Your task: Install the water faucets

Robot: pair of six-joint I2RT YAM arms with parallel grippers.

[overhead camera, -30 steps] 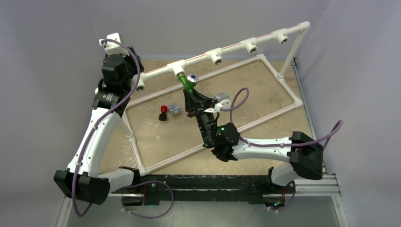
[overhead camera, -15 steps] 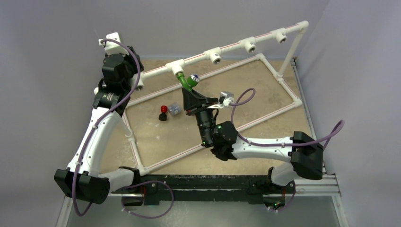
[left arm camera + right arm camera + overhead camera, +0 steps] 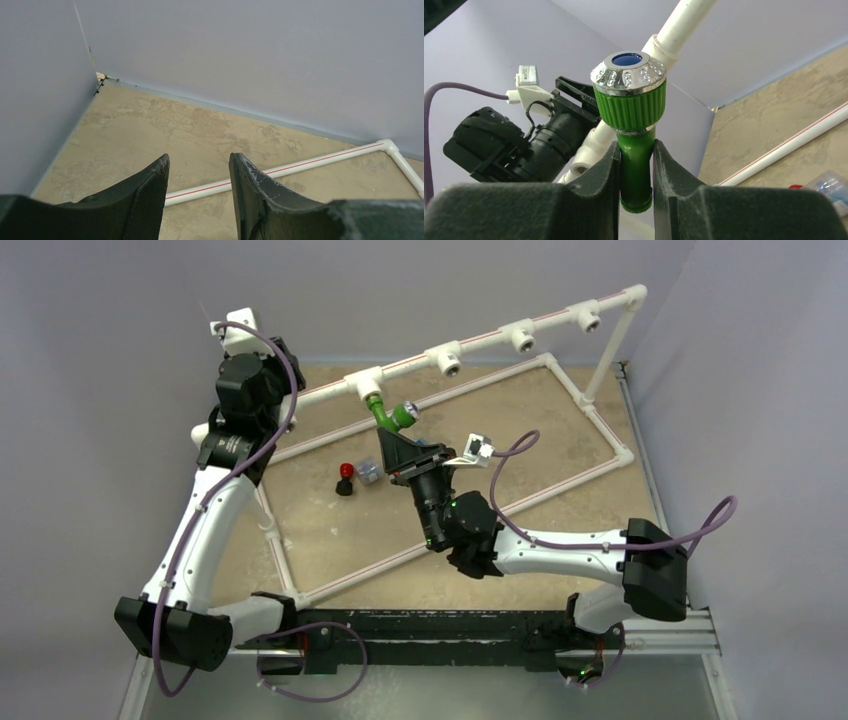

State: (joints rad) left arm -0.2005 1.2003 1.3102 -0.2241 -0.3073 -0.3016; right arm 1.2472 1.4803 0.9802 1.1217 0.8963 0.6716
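The green faucet [image 3: 388,418] with its chrome-and-blue handle cap hangs at a white tee [image 3: 363,388] of the raised pipe rail. My right gripper [image 3: 394,443] is shut on its green spout; in the right wrist view the gripper [image 3: 636,150] pinches the faucet [image 3: 630,107] just below the ribbed collar. The black faucet with a red knob [image 3: 345,478] and the clear plastic faucet [image 3: 368,472] lie on the table to the left of my right gripper. My left gripper [image 3: 287,365] is open and empty near the rail's left end, and it also shows in the left wrist view [image 3: 199,165].
The rail carries further open tees [image 3: 449,362] toward the right. A white pipe frame with red stripes [image 3: 590,472] lies on the tan table [image 3: 330,530]. Grey walls enclose the back and sides. My left arm [image 3: 519,145] shows behind the faucet in the right wrist view.
My right wrist has rotated with the green faucet in its grip, swinging the handle cap to the right. The raised rail and its tees have shifted slightly left. The left arm has not moved.
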